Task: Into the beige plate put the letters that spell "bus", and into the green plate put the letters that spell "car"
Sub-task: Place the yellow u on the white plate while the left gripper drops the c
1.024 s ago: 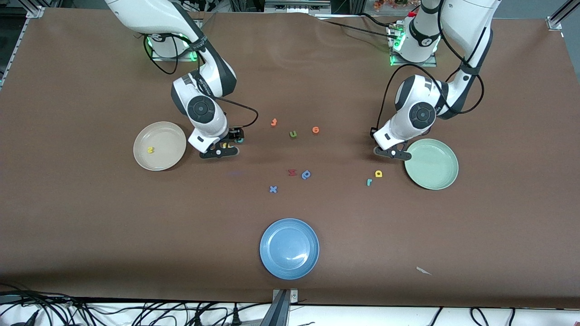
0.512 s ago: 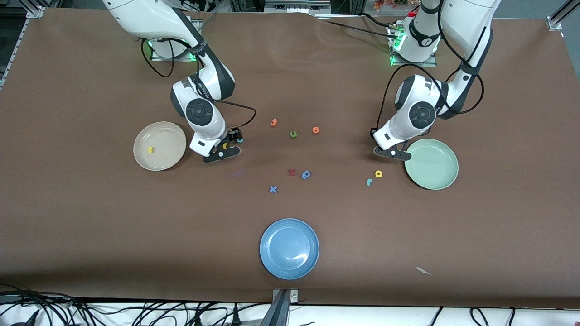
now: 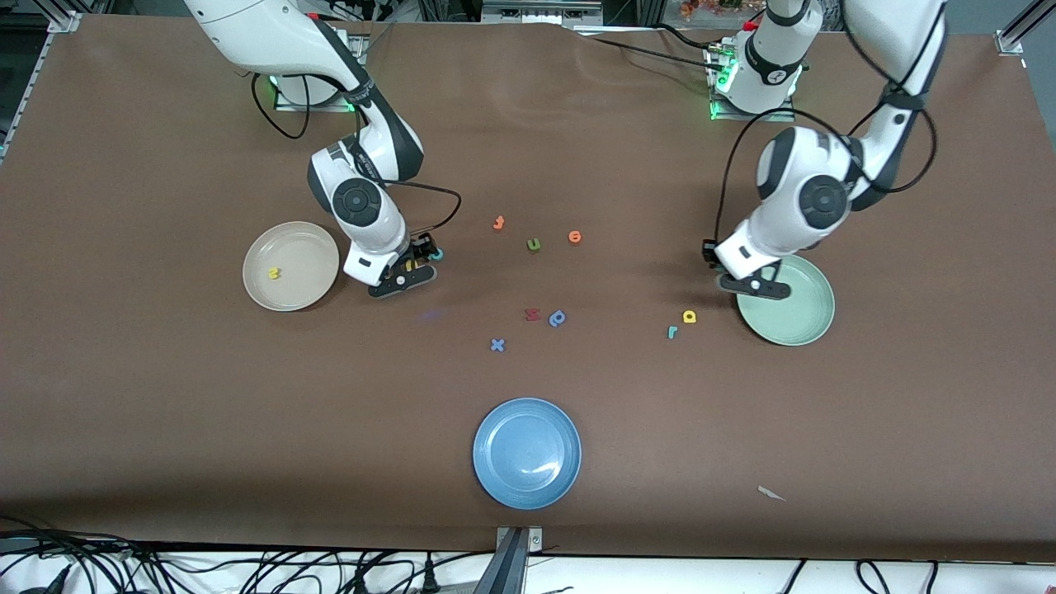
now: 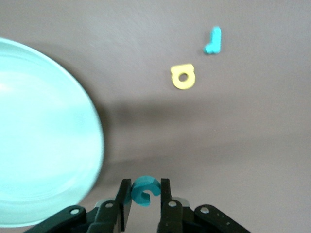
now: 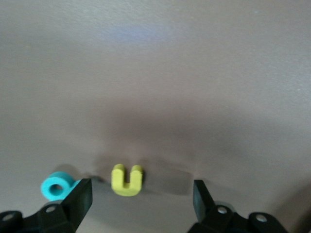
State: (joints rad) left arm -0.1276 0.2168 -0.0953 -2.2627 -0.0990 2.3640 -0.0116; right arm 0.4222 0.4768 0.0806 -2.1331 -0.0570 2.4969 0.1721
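Blue stood nearest the front camera: a blue plate on the brown desk. Farther from that camera lay a blue x, then a red letter and a darker blue letter side by side. Toward the left arm's end, the teal r and yellow a lay close together on the desk, just beside the green plate. The left hand hung over that plate's rim, clenched on the teal c, which showed between its fingers in the left wrist view. Toward the right arm's end sat the beige plate with the yellow s lying in it. The right hand was low over the desk beside that plate, its jaws spread wide, with the yellow u lying on the desk between them, ungrasped, and the teal b just outside one finger. Farthest lay an olive-green u, an orange round letter and another orange letter.
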